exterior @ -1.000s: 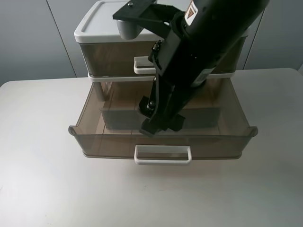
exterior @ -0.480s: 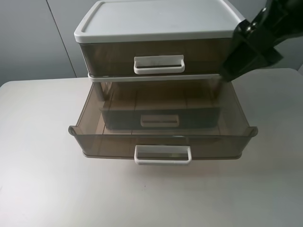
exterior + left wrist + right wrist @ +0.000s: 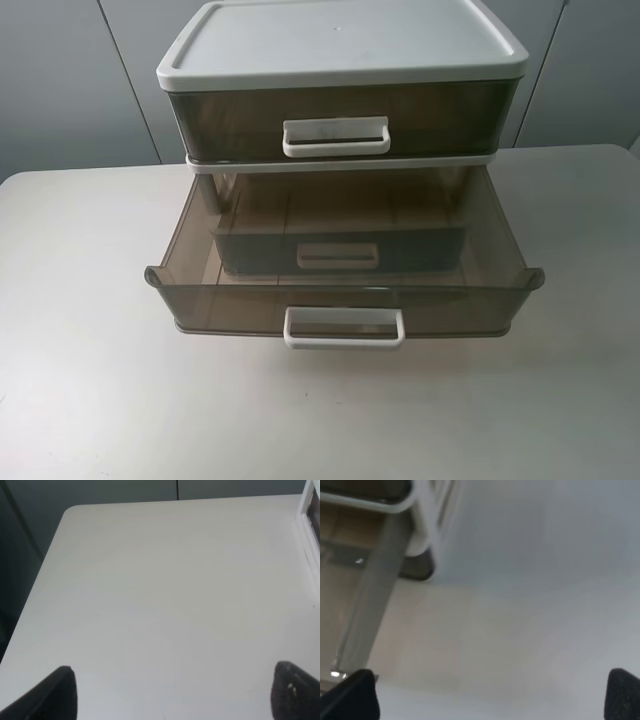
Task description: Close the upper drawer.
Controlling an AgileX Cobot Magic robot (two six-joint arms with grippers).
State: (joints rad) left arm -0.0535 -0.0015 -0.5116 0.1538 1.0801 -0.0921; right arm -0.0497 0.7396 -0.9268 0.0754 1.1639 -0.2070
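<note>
The lower drawer (image 3: 340, 305), smoky brown with a white loop handle (image 3: 344, 327), stands pulled far out of the cabinet over the table. It holds nothing. Neither gripper shows in the exterior high view. In the left wrist view my left gripper (image 3: 175, 695) is open over bare table, with only its dark fingertips (image 3: 55, 692) showing. In the right wrist view my right gripper (image 3: 487, 697) is open beside a blurred corner of the brown drawer (image 3: 370, 595), apart from it.
The cabinet's white lid (image 3: 340, 40) caps a shut brown drawer with a white handle (image 3: 335, 136). A faint second front with a handle (image 3: 338, 255) shows through the open drawer's floor. The white table (image 3: 90, 400) runs around the cabinet; its white frame edge (image 3: 307, 525) shows in the left wrist view.
My right arm, which hung over the open drawer a second ago, has pulled back up and to the right and left the exterior high view. The drawer has not moved.
</note>
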